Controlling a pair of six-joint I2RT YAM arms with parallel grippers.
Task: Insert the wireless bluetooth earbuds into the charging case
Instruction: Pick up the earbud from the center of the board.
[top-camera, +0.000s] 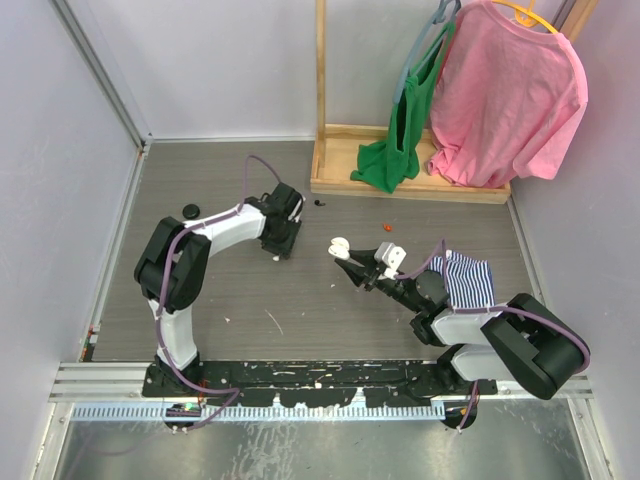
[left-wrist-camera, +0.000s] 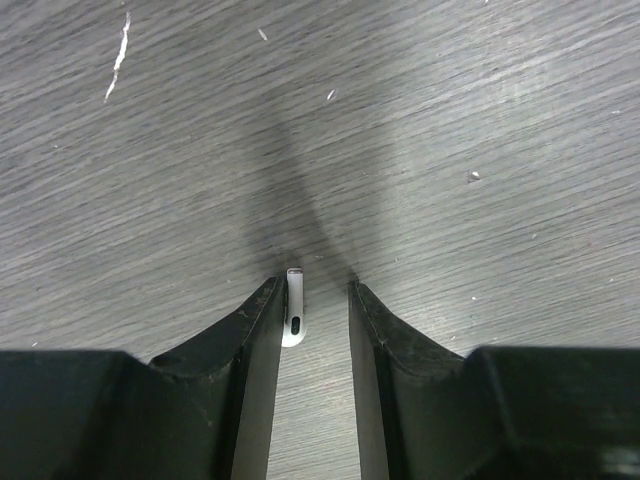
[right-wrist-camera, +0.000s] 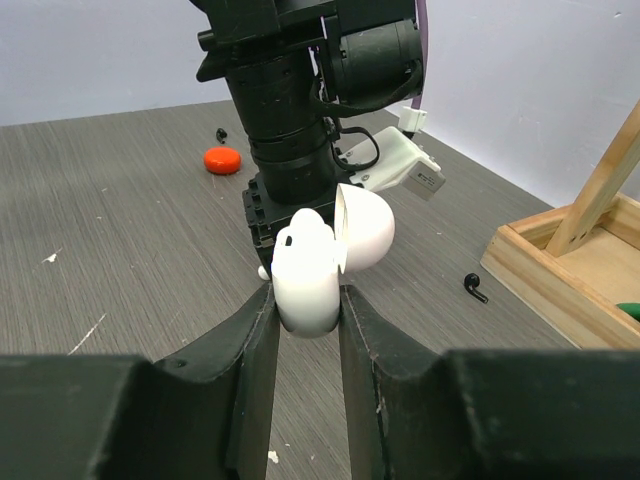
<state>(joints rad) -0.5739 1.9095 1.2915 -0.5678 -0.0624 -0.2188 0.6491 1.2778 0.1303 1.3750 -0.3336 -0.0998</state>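
From above, the left arm reaches forward and bends to its right, with its wrist turned down so the left gripper points straight at the tabletop. The right arm lies low and stretches left across the surface. The right gripper holds the white charging case near the middle, close to the left gripper but apart from it. A striped cloth lies beside the right forearm. There is open tabletop in front of the arms. At the far edge stands a wooden rack with a pink shirt. A black earbud and a tiny red piece lie near it, too small to make out in detail.

In the left wrist view the jaws stand apart, tips close to the wood grain. A white earbud sits upright between them, against one finger's inner face and well clear of the other. Its lower end is hidden.

In the right wrist view the jaws are clamped on the charging case's lower half, and its lid is tilted open. Just behind it the left gripper's dark body blocks the view, and a white speck at its foot cannot be identified. A red disc lies far left.
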